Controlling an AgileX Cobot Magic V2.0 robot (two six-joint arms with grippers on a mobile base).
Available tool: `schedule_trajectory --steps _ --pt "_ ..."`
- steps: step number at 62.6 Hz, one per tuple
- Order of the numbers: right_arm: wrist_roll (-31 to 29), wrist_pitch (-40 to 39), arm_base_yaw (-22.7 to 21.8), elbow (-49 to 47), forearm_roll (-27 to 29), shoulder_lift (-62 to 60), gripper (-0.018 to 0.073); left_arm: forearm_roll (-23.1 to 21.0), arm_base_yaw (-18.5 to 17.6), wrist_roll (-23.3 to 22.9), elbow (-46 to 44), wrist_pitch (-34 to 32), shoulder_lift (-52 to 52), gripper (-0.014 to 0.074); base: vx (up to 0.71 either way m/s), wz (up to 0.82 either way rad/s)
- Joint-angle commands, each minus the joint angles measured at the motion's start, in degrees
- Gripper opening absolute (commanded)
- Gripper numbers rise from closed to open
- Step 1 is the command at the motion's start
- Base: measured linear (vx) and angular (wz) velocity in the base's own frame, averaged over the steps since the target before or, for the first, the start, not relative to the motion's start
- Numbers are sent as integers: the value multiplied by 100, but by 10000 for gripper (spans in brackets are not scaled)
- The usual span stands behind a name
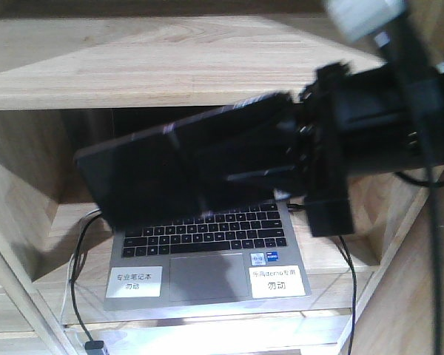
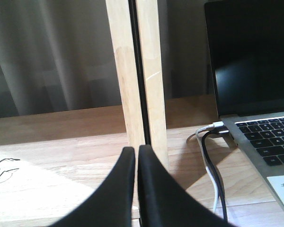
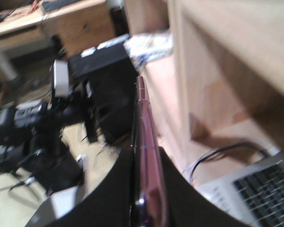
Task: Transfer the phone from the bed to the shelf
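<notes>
Now, phone (image 1: pixel 174 176): you see it held in the air before the shelf (image 1: pixel 170 66), above the laptop (image 1: pixel 207 275); blurred.
Right gripper (image 3: pixel 144 158): pinching the phone's flat faces; finger bases cut off.
Left gripper (image 2: pixel 136 163): fingers pressed together.

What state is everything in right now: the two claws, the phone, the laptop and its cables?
phone, in the air, tilted, in front of the laptop's screen.
right gripper, shut on the phone.
left gripper, shut, holding nothing.
laptop, lid open, screen dark.
cables, running to the laptop's side, seemingly plugged in.
shelf, phone not yet resting on it.
</notes>
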Motion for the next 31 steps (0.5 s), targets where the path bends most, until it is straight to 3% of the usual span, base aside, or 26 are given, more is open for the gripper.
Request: schedule_trajectory --steps 1,31 --pt "-15 -470 -19 -194 490 -268 -2 -52 -20 -33 -122 -415 -77 1 0 0" --pt "249 -1017 -14 -1842 489 30 -2 -52 -20 -33 -122 -415 -77 1 0 0"
